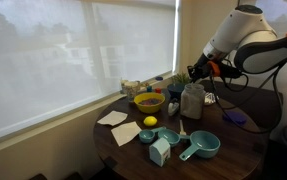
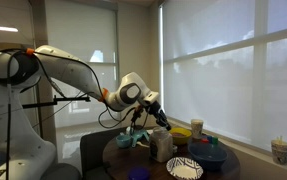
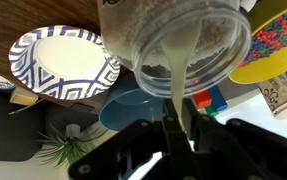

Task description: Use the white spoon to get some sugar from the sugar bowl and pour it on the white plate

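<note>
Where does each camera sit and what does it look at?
Exterior view: beside the round dark wooden table, facing the blinded window; white arm at right.
Exterior view: farther back, facing windows; arm reaches from left.
Wrist view: above the black pincer gripping the slim white spoon, looking at the clear glass sugar jar.
Shared: the blue-patterned white plate shows in the wrist view and an exterior view.
</note>
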